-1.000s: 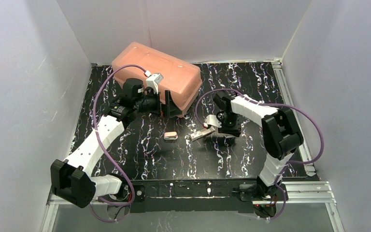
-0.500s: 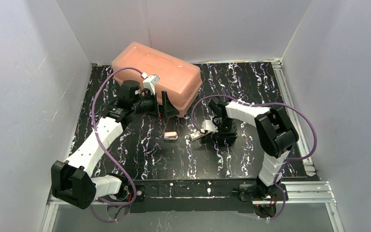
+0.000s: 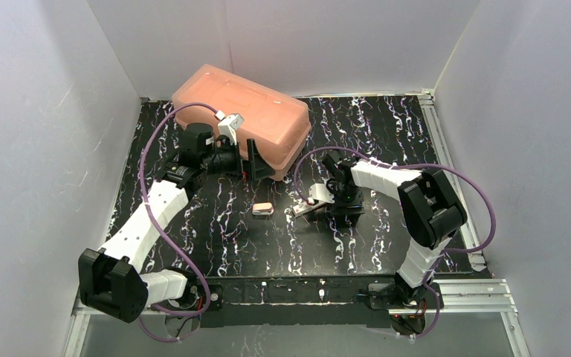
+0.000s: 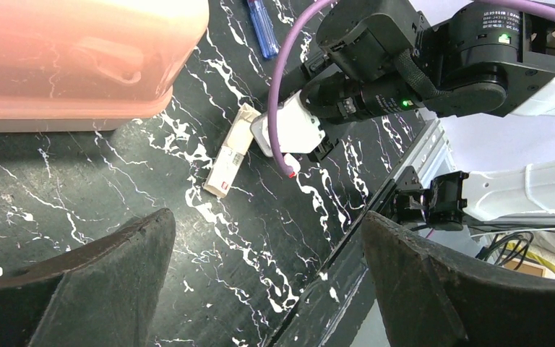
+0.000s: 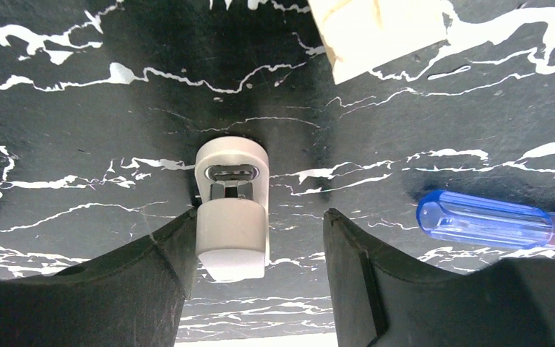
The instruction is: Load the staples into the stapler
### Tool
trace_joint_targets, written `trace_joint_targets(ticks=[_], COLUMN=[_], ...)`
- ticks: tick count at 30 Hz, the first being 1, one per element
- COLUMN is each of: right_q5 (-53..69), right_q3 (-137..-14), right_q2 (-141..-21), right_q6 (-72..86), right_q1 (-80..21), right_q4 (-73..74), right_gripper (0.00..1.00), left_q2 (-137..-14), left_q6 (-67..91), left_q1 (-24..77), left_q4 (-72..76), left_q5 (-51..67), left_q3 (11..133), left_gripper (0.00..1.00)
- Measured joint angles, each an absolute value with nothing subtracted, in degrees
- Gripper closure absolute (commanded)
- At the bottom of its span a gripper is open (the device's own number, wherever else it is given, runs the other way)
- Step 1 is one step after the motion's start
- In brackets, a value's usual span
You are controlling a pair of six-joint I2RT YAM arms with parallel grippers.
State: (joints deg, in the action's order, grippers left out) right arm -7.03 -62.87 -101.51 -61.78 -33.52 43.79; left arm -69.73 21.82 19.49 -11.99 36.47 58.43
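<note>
none of the loading looks done, as far as these views show. what i take for the stapler (image 5: 230, 217), a small white-and-grey piece, sits on the black marbled table (image 3: 215, 245) out in front of the pink tub (image 3: 242, 100), off its right-hand end, and no staples show in it or in either pincer. the right gripper (image 5: 259, 217) hangs over it with jaws apart; the stapler is between them, close against one finger and clear of the other, so nothing is clamped. a cream box (image 4: 230, 150), probably the staples, lies just beside the stapler on the side toward the tub, unopened as far as i can tell. the left gripper (image 4: 266, 220) hovers by the tub's front wall, jaws spread wide and empty. by my reckoning, with the stapler already open, fetching a strip, seating it and shutting it all remain. a blue screwdriver (image 5: 491, 220) lies near the tub's right-hand corner. the box has a red mark at one end and the right arm (image 4: 477, 65) carries small white print, both too small to read; no brand is legible.
</note>
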Motion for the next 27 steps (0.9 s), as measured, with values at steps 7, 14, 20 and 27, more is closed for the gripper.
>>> trace_joint_targets(ticks=[7, 14, 20, 27], right_q5=[-4.1, -1.1, 1.3, 0.1], right_q3=[-62.9, -62.9, -62.8, -63.2], right_q2=[-99.9, -95.5, -90.6, -86.5], right_q6=[-60.7, -56.3, -51.0, -42.6], right_q1=[-33.5, -33.5, -33.3, -33.0], right_q4=[43.3, 43.2, 42.6, 40.3], right_gripper=[0.22, 0.06, 0.03, 0.01], left_q2=[-68.4, -66.5, -63.6, -60.3], left_q6=[19.5, 15.4, 11.6, 5.0], left_q1=[19.0, 18.8, 18.8, 18.8], left_q4=[-13.5, -18.1, -21.4, -22.2], left_q5=[34.6, 28.4, 19.8, 10.3], left_q3=[58.5, 60.0, 61.5, 61.5], left_gripper=[0.01, 0.02, 0.01, 0.02])
